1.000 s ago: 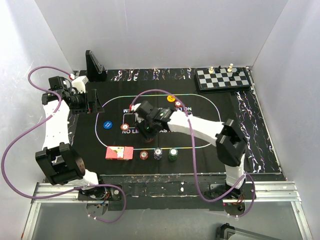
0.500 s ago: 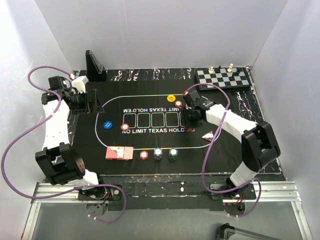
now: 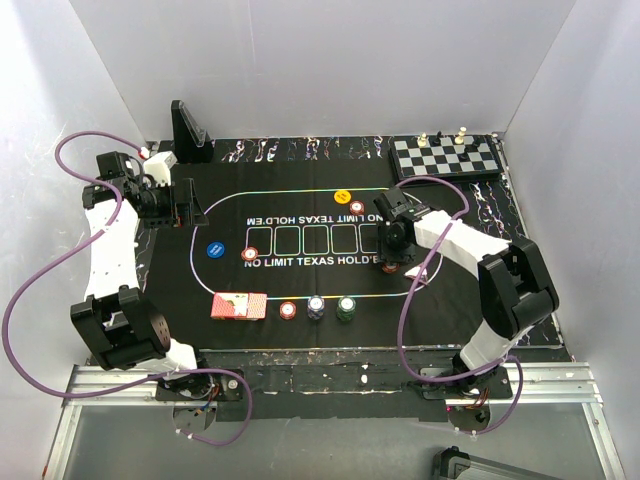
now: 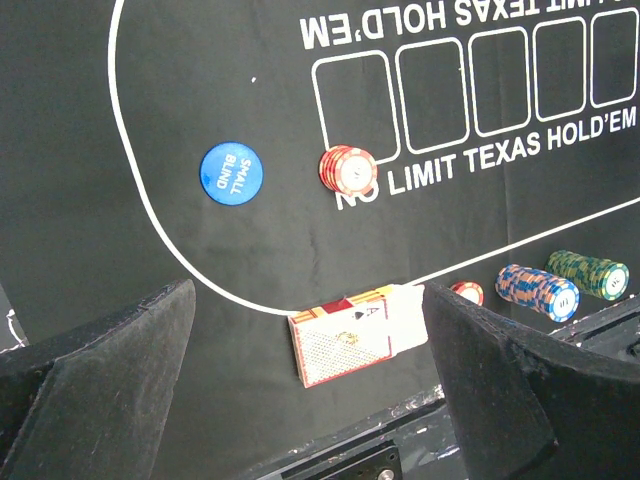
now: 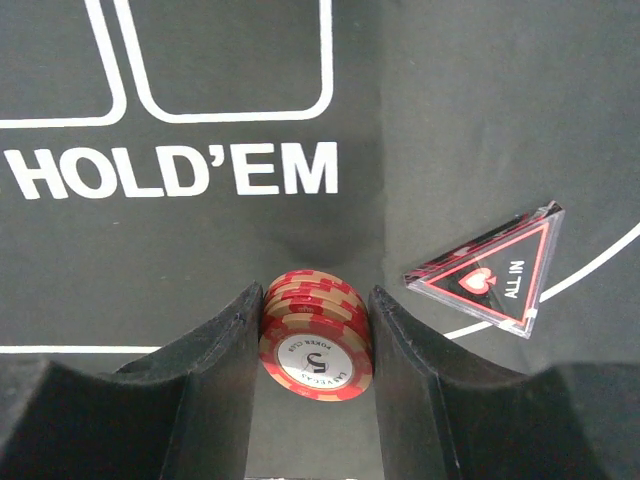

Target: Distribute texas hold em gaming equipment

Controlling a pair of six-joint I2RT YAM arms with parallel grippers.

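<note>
My right gripper point(image 5: 315, 325) is shut on a small stack of red poker chips point(image 5: 316, 340), tilted and low over the black felt mat point(image 5: 200, 250) just below the "HOLD'EM" print. The dark triangular "ALL IN" marker point(image 5: 495, 275) lies close to its right. From above, the right gripper point(image 3: 392, 256) is at the mat's right side. My left gripper point(image 4: 308, 300) is open and empty, held high at the far left point(image 3: 183, 205). Below it lie the red-backed card deck point(image 4: 345, 342), the blue "SMALL BLIND" disc point(image 4: 231, 173) and another red chip stack point(image 4: 347, 169).
A red chip point(image 3: 288, 310), a blue stack point(image 3: 316, 307) and a green stack point(image 3: 345, 307) line the mat's near edge. A yellow disc point(image 3: 343, 197) and a white-red disc point(image 3: 357, 208) lie at the far side. The chessboard point(image 3: 447, 156) is far right, a black stand point(image 3: 188, 130) far left.
My right arm swung from the left-middle of the mat to its right side, then came nearer, beside the triangular marker. The left arm has not moved.
</note>
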